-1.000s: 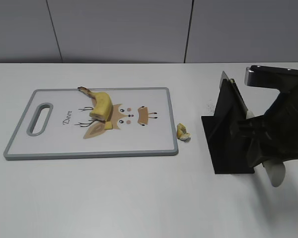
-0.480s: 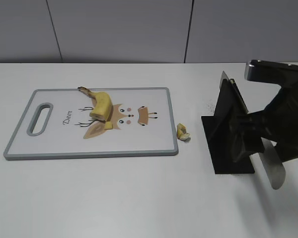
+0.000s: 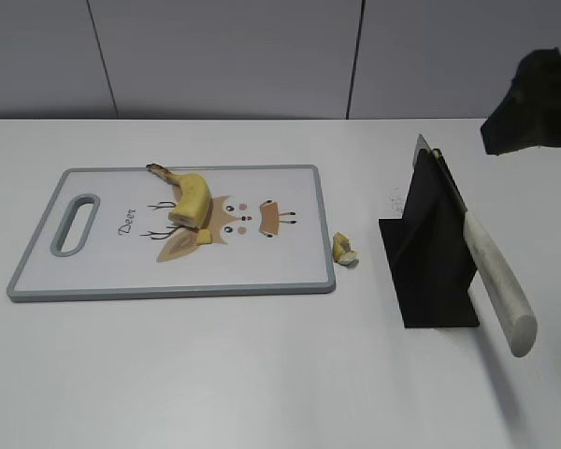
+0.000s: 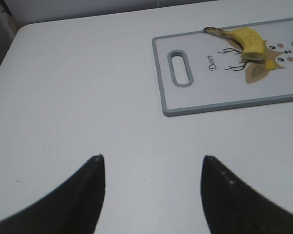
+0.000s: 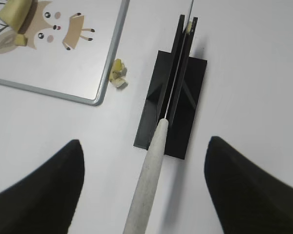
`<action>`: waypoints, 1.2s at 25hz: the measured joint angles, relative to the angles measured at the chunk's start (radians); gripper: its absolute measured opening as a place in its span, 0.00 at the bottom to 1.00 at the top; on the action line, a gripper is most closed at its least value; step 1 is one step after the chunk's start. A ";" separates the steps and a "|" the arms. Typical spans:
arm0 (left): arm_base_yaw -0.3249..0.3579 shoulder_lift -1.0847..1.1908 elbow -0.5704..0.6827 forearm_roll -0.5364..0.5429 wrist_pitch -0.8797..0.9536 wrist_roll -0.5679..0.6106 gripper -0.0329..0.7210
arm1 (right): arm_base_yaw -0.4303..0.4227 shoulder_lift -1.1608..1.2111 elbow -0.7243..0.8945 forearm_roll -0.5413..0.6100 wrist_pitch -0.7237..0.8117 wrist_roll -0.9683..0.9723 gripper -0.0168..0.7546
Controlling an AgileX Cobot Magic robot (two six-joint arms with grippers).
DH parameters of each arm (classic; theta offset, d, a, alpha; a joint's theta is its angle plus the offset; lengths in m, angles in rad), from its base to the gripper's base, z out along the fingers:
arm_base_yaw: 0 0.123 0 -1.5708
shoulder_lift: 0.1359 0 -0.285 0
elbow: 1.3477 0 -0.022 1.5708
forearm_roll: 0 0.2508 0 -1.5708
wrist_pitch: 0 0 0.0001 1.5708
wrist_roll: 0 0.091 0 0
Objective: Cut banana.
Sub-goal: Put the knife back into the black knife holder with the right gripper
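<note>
Judging the cut done, we should lift our empty, spread right tool (image 5: pixel 142 187) straight clear of the pale-handled knife (image 5: pixel 145 168) below, the short yellow banana (image 5: pixel 19 10) sitting far up-left.

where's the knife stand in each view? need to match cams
Exterior view: the black knife stand is right of centre on the table, knife slotted in it, handle toward the camera.
Left wrist view: not in it; only the cutting board and the banana.
Right wrist view: centre, stand at, between the open tips of the right hand.
Shared landmark: the cutting board's grey rim, in all three views.
</note>
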 joint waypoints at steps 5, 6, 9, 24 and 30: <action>0.000 0.000 0.000 0.000 0.000 0.000 0.83 | 0.000 -0.112 -0.001 0.034 0.100 -0.169 0.79; 0.000 0.000 0.000 0.000 0.000 0.000 0.83 | 0.000 -0.131 0.002 0.038 0.113 -0.204 0.79; 0.000 0.000 0.000 0.000 0.000 0.000 0.83 | 0.000 -0.205 0.035 0.066 0.136 -0.316 0.79; 0.000 0.000 0.000 0.000 0.000 0.000 0.83 | 0.000 -0.603 0.321 0.103 0.148 -0.444 0.79; 0.000 0.000 0.000 0.000 0.000 0.000 0.83 | 0.000 -0.746 0.462 0.103 0.149 -0.444 0.78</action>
